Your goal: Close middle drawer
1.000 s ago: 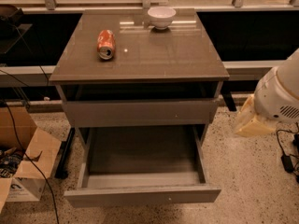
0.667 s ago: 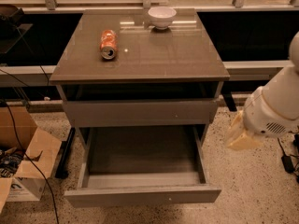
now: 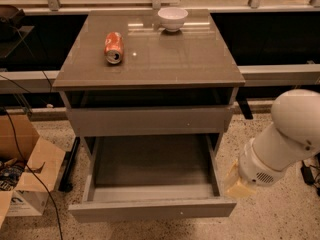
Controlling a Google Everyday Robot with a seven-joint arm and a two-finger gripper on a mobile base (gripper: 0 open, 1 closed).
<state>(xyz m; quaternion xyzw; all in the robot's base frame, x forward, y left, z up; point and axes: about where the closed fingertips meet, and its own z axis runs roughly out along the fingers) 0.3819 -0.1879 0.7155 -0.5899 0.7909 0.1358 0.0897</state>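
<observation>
The middle drawer (image 3: 150,210) is pulled far out of the grey-brown cabinet (image 3: 150,59). Its flat front panel, with a tiny pale dot, is nearest the camera, and its plain grey inner box (image 3: 150,166) is empty. A taller-fronted drawer panel (image 3: 150,120) sits above it, under the cabinet top. My gripper (image 3: 236,183), pale yellow at the end of the white arm (image 3: 285,139), hangs just to the right of the open drawer's right side, near its front corner. I cannot tell whether it touches the drawer.
A red soda can (image 3: 113,47) lies on its side on the cabinet top, and a white bowl (image 3: 172,18) stands at the back edge. An open cardboard box (image 3: 27,176) with cables sits on the floor to the left. A grey rail (image 3: 280,74) runs behind the cabinet.
The arm and gripper have moved left and down, from beside the cabinet's right side to the open drawer's right front corner. The drawer has not moved.
</observation>
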